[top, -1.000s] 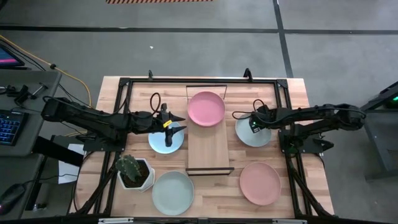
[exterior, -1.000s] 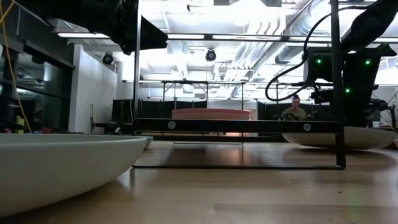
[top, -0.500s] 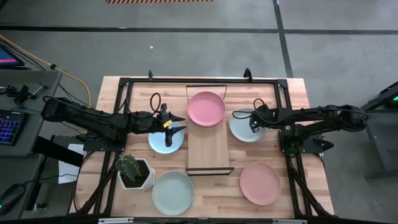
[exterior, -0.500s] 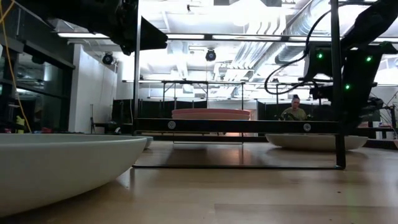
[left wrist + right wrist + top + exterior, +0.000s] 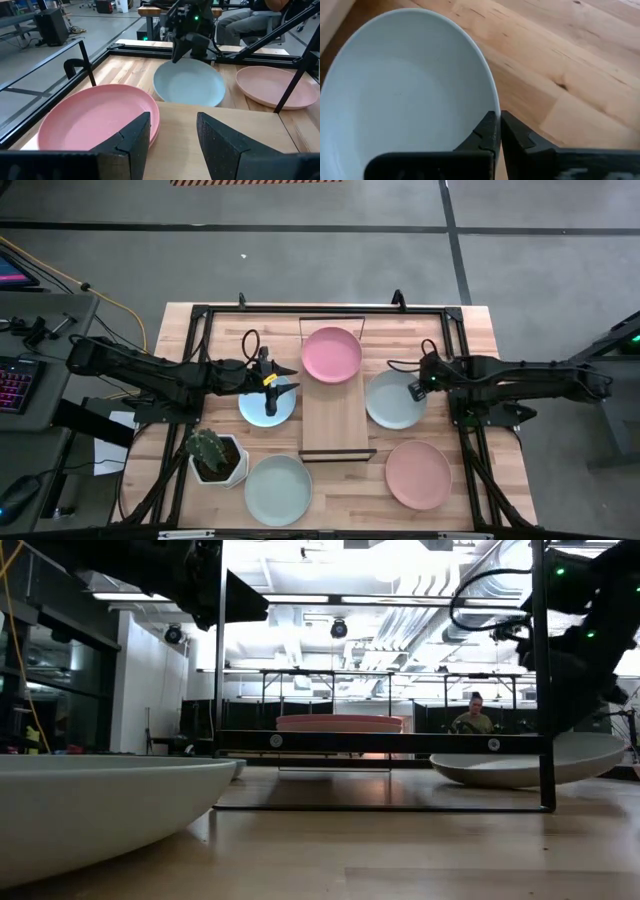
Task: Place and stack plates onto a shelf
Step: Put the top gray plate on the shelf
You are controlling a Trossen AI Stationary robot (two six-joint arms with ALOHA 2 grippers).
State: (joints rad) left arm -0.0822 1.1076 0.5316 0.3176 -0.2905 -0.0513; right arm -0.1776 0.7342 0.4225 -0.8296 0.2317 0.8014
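A pale blue-green plate (image 5: 393, 402) sits right of the shelf (image 5: 338, 420), tilted, with my right gripper (image 5: 419, 389) shut on its right rim. A pink plate (image 5: 331, 354) lies on the shelf's far end. My left gripper (image 5: 270, 385) hovers open over a light blue plate (image 5: 262, 408) left of the shelf, nothing between its fingers (image 5: 134, 137). A mint plate (image 5: 278, 489) and a second pink plate (image 5: 418, 474) rest on the table near the front. My right gripper pinches the pale plate's rim (image 5: 489, 102) on its right side, one finger on the inner face and one on the outer. The fingers (image 5: 487, 131) come from the table's right, slanting down. The plate (image 5: 520, 765) tilts, held side up, its left side low by the table.
A white pot with a cactus (image 5: 213, 455) stands at the front left. A black metal frame (image 5: 205, 315) runs around the work area, and its post (image 5: 545, 690) stands in front of the tilted plate in the low view. Bare shelf board lies near the pink plate.
The pale plate has slid toward the shelf, then a little toward the near edge, and its right side has tipped up off the table. My right gripper has gone with it, ending slightly farther right and nearer the front edge.
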